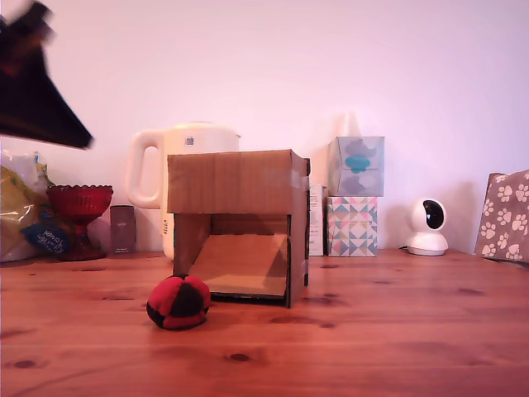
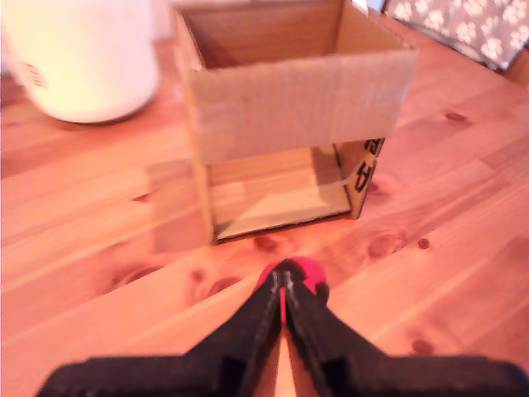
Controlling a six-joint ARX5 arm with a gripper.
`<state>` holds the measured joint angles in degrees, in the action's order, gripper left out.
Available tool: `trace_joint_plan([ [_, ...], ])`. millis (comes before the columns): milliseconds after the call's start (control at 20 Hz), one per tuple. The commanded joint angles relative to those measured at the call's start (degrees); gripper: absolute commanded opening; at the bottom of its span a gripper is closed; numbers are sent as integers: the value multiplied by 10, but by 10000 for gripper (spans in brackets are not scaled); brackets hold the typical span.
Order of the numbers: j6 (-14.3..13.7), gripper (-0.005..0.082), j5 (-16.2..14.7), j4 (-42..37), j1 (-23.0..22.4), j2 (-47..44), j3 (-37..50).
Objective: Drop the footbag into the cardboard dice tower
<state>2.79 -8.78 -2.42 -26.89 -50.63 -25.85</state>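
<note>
From across the wooden table (image 1: 397, 331) the footbag (image 1: 178, 302) sits on the boards just in front of the cardboard dice tower (image 1: 238, 223), off its front corner on the exterior view's left, very near it. It is a soft, slightly slumped ball of red and black panels. The tower is a plain brown corrugated box with a front cut-out, and a sloped cardboard ramp (image 1: 244, 263) runs down inside to the opening. Only a dark, blurred piece of the arm shows in the upper corner at the exterior view's left, well above the table.

The wrist view gives what that one cannot: the tower's top is open, with bare cardboard walls inside, and black print shows on one front edge. The gripper (image 2: 283, 289) is seen here, its two black fingers (image 2: 252, 327) pressed together at the tips with nothing between them; the footbag (image 2: 304, 273) peeks out red behind the tips, lying on the knotty reddish planks.

Behind the tower stands a cream plastic kettle (image 1: 178, 165). To the exterior view's left is a red glass goblet (image 1: 80, 207); to its right are two stacked patterned tissue boxes (image 1: 354, 194), a small white camera (image 1: 427, 227) and a paw-print fabric item (image 1: 505, 217).
</note>
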Motion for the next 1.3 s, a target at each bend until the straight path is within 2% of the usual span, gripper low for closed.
trace_joint_plan([
  [0,-2,-24,-4,-54,-6,-11,35],
  [100,-2,-24,-5,-104,-7,-37,55],
  [250,-2,-24,-37,-168,-7,-89,62],
  [350,-2,-24,-48,-193,-7,-126,62],
  [600,-2,-24,-53,-205,-7,-207,62],
  [850,-4,-11,-63,-217,-7,-245,62],
  [900,-14,114,-66,-228,-7,-253,62],
  [1000,-22,686,-66,-256,-11,-273,61],
  [1050,-34,790,-66,-267,-14,-283,61],
  [1100,-36,733,-62,-282,-17,-296,61],
  [1250,-48,729,-52,-319,-18,-323,61],
])
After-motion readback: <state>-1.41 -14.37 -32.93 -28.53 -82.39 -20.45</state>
